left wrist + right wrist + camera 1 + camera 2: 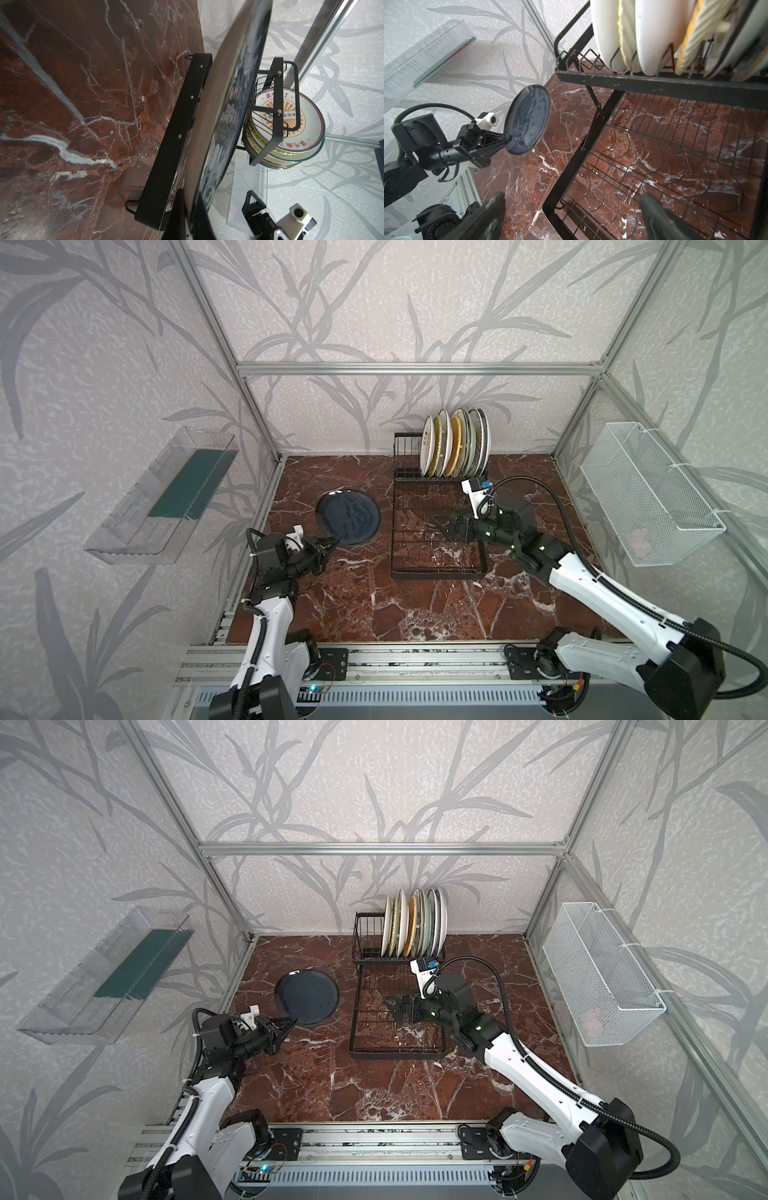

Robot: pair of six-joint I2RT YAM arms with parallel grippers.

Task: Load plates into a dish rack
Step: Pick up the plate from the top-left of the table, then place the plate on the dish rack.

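Left gripper (332, 542), mine, clamps the black plate (348, 514) by its near rim, raised at nine o'clock of the dish rack (436, 571); so thin an edge hold may slip, dropping it.

We record pale walls (415, 315) papered with grey leaf sprays, edged by an aluminium frame (415, 369). The tabletop (374, 593) is red-brown marble with white veining (glossy in the wrist views). In both top views, a clear plastic bin (124, 539) hangs on one side wall and a white mesh basket (648, 493) on the opposite wall.
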